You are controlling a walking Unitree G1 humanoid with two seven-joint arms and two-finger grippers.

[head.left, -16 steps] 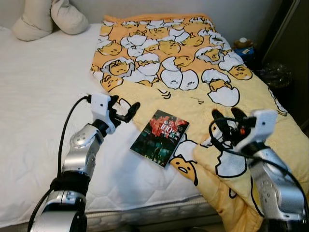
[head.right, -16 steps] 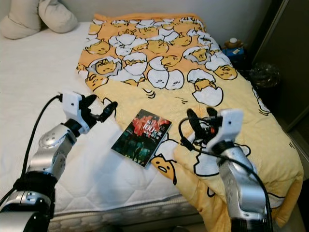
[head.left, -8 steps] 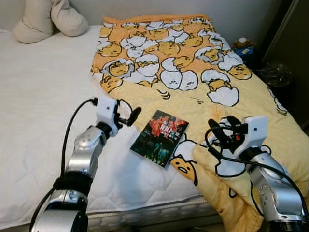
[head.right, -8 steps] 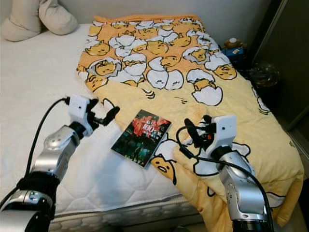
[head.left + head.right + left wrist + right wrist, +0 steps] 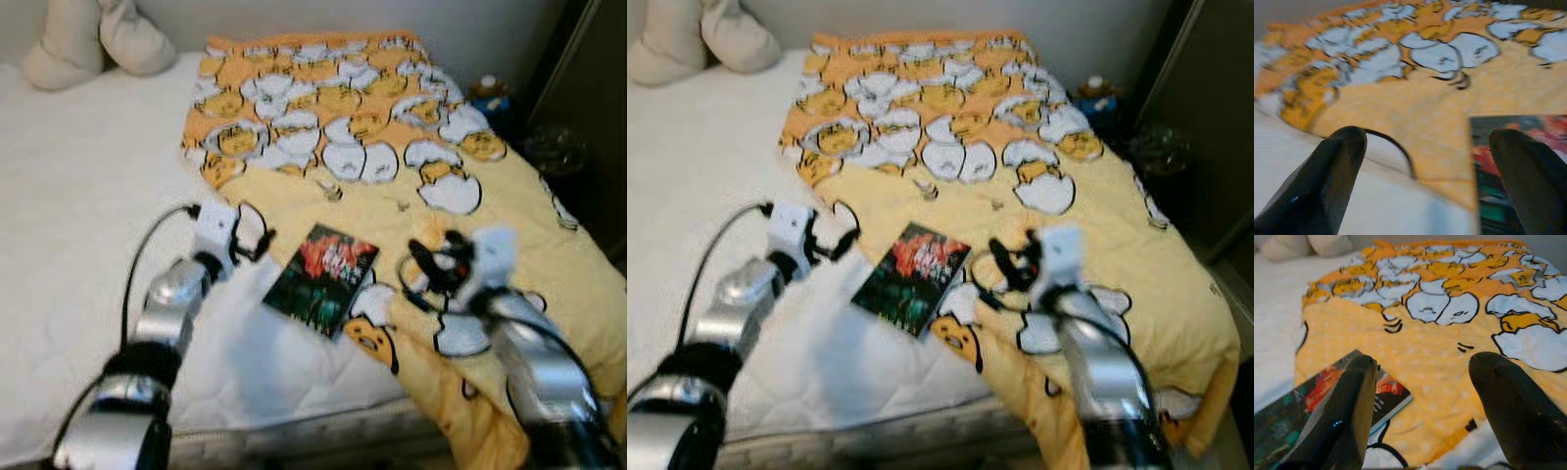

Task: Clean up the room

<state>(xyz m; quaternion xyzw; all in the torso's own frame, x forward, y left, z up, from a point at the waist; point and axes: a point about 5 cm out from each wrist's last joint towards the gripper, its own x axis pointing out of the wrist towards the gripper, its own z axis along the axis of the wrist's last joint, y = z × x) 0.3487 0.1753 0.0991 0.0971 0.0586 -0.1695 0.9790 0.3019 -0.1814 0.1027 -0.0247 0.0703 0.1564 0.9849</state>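
Both tools hover spread over my bed: left tool and right tool flank the book near the foot edge, on the blanket.

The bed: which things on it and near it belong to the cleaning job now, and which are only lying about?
Job in hand:
- book, lying partly on the yellow blanket
- left gripper and right gripper, both open, one on either side of the book

Lying about:
- pillows at the head of the bed
- white mattress
- small items beside the bed

book on bed, partly on blanket
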